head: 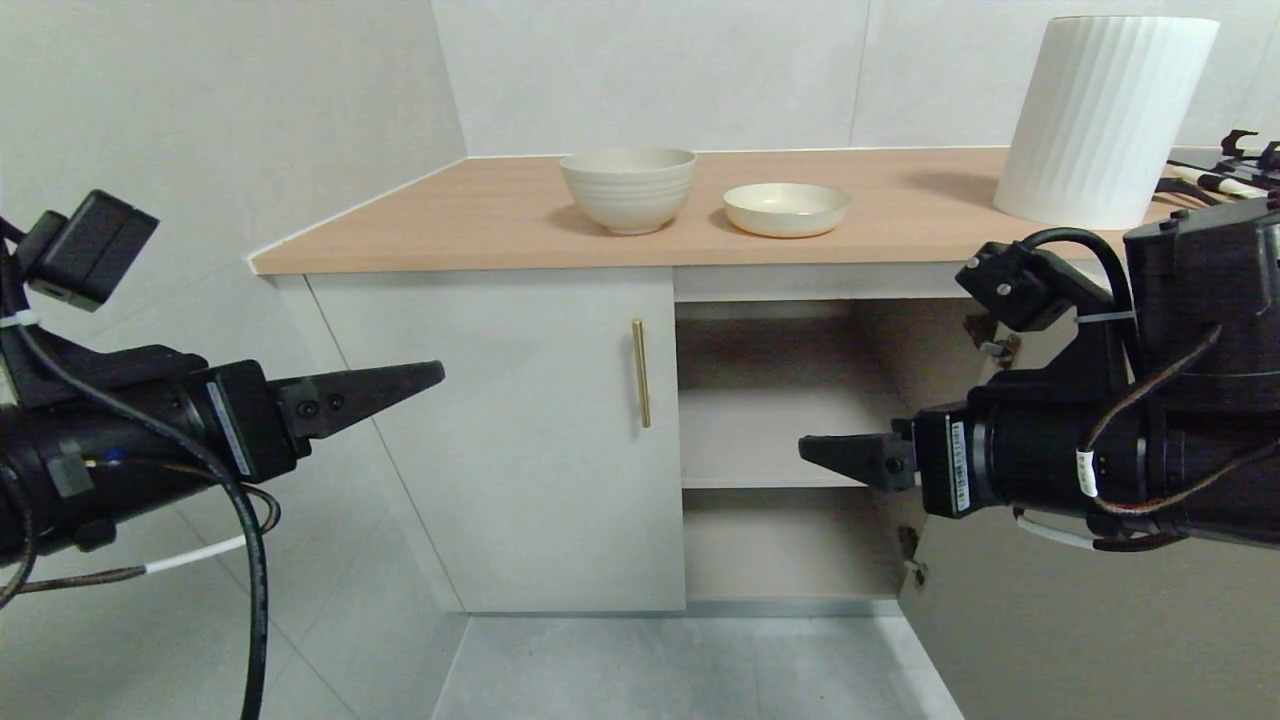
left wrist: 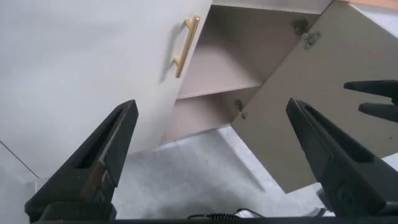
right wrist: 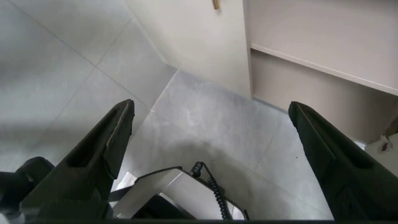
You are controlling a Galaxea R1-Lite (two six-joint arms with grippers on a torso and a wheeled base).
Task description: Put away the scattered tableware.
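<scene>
Bowl [head: 628, 188]: seen upright on the counter [head: 420, 225], near the front edge
Dish [head: 786, 208]: set just beside the bowl, to its right, not touching
Left hand [left wrist: 211, 104]: spread wide, nothing held, before the shut cabinet door [head: 520, 430]
Right hand [right wrist: 211, 104]: spread wide, nothing held, before the opened compartment's shelf [head: 770, 440]

Cabinet opening [head: 780, 400] between shut door [head: 500, 430] and swung-out door [head: 1080, 640].
</scene>
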